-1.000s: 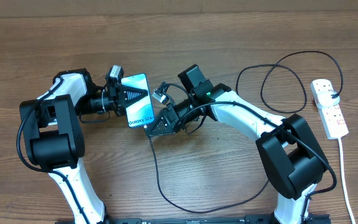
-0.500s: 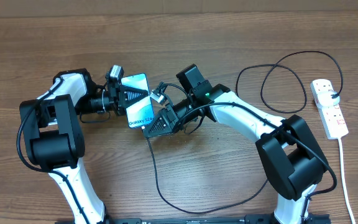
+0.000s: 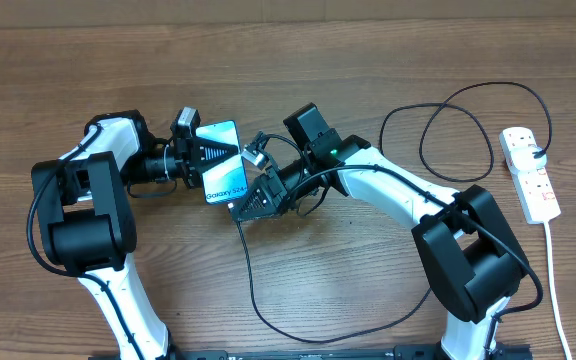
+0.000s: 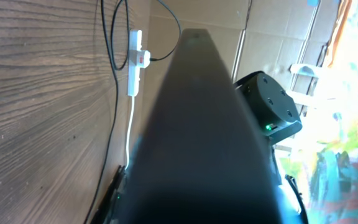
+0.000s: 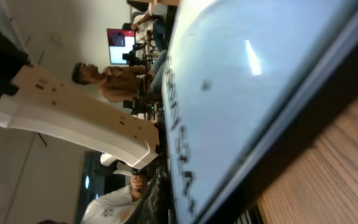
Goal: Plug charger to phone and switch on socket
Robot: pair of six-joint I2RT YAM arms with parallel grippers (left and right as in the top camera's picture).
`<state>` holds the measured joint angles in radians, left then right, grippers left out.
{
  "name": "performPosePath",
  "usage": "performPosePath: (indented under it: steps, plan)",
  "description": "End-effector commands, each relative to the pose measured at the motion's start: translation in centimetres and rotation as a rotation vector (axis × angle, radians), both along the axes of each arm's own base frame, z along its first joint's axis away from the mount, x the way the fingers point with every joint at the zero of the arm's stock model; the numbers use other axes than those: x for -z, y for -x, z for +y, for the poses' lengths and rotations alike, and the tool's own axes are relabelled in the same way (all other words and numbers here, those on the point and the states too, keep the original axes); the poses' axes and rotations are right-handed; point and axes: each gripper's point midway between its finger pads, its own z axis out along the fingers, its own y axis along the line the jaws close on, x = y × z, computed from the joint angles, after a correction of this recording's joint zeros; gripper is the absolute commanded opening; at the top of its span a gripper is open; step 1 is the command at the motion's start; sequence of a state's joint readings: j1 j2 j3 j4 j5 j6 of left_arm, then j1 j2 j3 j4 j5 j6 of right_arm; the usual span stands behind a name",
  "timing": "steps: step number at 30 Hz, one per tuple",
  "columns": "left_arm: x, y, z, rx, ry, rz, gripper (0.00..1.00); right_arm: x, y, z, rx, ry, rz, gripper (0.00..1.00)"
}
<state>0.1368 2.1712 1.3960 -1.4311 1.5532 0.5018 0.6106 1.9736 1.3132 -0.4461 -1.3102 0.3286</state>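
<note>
Since the charger point(image 3: 251, 280) has to span phone to socket, its slack lies in a wide loop on the table point(image 3: 368, 60) nearest the arm bases, then runs up to the right gripper point(image 3: 246, 203). The right jaws are closed tight, prob. on the connector tip. The cable comes out right under them, but the tip itself is hidden. They sit at the bottom end of the phone point(image 3: 224, 182), mid-table with its screen lit and facing up, lined up w/ the port end. Can't tell if the tip is seated.

The left gripper point(image 3: 223, 152) comes in from the other side, jaws clamped across the phone. Likely a brace so the phone doesn't slide when the plug is pushed in.

Farthest out, at the right edge, is the socket point(image 3: 530, 175), well apart from both arms. The cable's other end goes into it, and no gripper is near the switches, so the switch step isn't done yet.
</note>
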Motion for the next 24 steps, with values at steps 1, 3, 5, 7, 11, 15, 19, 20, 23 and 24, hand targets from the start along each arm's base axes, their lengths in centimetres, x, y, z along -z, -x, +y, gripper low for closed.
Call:
performPosePath:
  steps: [1,3,5,7,11,15,19,20,23,24]
  plan:
    - [-1.4,0.2,-1.5,0.027,0.019,-0.026,0.04,-1.8,-0.4,0.7,0.009,-0.017,-0.069,0.04]
    - [-1.3,0.2,-1.7,0.033,0.018,-0.038,0.04,-1.8,-0.4,0.7,0.01,-0.017,-0.067,0.04]
    - [-1.2,0.2,-1.8,0.036,0.016,-0.056,0.05,-1.8,-0.4,0.7,0.01,-0.017,-0.067,0.04]
    - [-1.2,0.1,-1.8,0.037,0.015,-0.064,0.04,-1.8,-0.4,0.7,0.01,-0.017,-0.067,0.04]
    - [-1.1,0.0,-1.8,0.037,0.013,-0.086,0.05,-1.8,-0.4,0.7,0.01,-0.017,-0.068,0.04]
    - [-1.1,-0.1,-1.8,0.037,0.013,-0.093,0.04,-1.7,-0.8,0.6,0.026,-0.003,-0.065,0.04]
    - [-1.2,0.1,-1.8,0.037,0.016,-0.062,0.04,-1.1,-1.3,0.6,0.06,0.042,-0.056,0.04]
    - [-1.3,0.2,-1.8,0.037,0.017,-0.051,0.04,-1.1,-1.3,0.6,0.061,0.042,-0.054,0.04]
    - [-1.4,0.3,-1.8,0.036,0.02,-0.024,0.04,-1.1,-1.4,0.6,0.061,0.04,-0.057,0.04]
    - [-1.4,0.4,-1.8,0.036,0.02,-0.023,0.04,-1.1,-1.4,0.6,0.061,0.039,-0.058,0.04]
